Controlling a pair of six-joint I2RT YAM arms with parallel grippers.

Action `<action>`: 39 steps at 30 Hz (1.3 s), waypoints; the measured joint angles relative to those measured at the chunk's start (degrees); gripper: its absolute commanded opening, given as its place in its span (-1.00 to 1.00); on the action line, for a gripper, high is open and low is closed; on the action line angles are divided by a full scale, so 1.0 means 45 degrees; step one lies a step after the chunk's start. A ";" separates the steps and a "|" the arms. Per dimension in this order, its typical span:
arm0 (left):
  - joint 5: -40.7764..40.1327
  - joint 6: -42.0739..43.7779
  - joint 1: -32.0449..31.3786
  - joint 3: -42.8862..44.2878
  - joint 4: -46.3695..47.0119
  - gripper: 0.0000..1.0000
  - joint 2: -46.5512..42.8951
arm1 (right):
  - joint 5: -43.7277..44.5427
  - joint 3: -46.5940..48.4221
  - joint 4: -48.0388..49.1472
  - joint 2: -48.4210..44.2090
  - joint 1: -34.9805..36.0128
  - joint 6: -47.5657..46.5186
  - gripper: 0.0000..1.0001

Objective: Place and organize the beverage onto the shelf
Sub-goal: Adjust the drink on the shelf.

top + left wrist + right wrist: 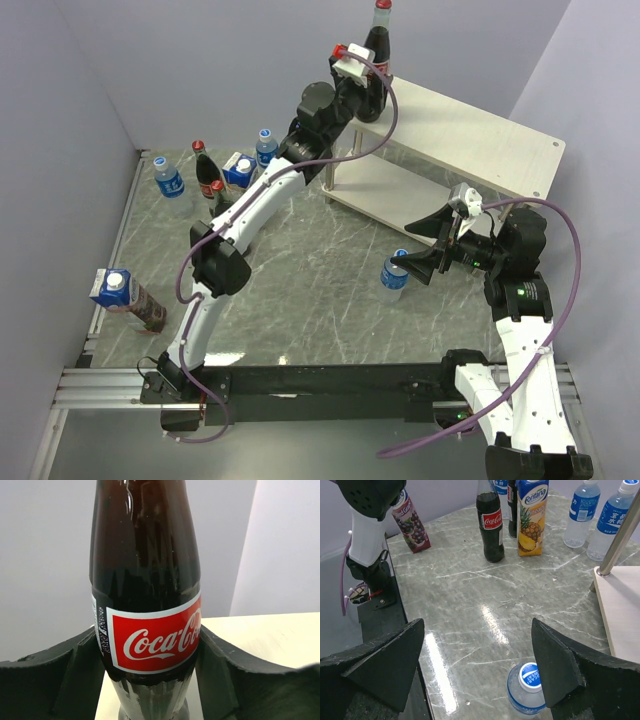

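Grey-green marbled tabletop (300, 300) carries most of the drinks. Nearest the arm bases, the right gripper (477, 640) has its jaws spread wide and holds nothing. One water bottle (526, 692) stands upright on the table just below and ahead of it. It sits within the span of the jaws, closer to the finger (560, 665) on the right of the wrist view.

At the left edge stands a grape juice carton (125, 295), well apart from the rest. Further back on the left, two cola bottles (207, 172), a pineapple juice carton (238, 168) and two more water bottles (168, 183) are grouped near one another.

At the far side stands the shelf (480, 140). The left gripper (150, 680) is opening around a third cola bottle (145, 580), one finger at each side at label height. This bottle stands upright on the top board, at its left end.
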 measured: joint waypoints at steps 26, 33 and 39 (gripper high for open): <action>0.0529 -0.0986 0.0253 -0.0933 -0.0515 0.99 -0.0748 | 0.0019 0.0000 0.0000 -0.0005 0.0000 -0.0097 0.86; 0.0646 -0.0991 0.0253 -0.1535 -0.0767 0.99 -0.1637 | 0.0029 0.0000 0.0000 -0.0044 0.0000 -0.0097 0.86; 0.1020 -0.1010 0.0253 -0.1909 -0.0874 0.99 -0.2181 | 0.0039 0.0000 0.0000 -0.0097 0.0000 -0.0102 0.86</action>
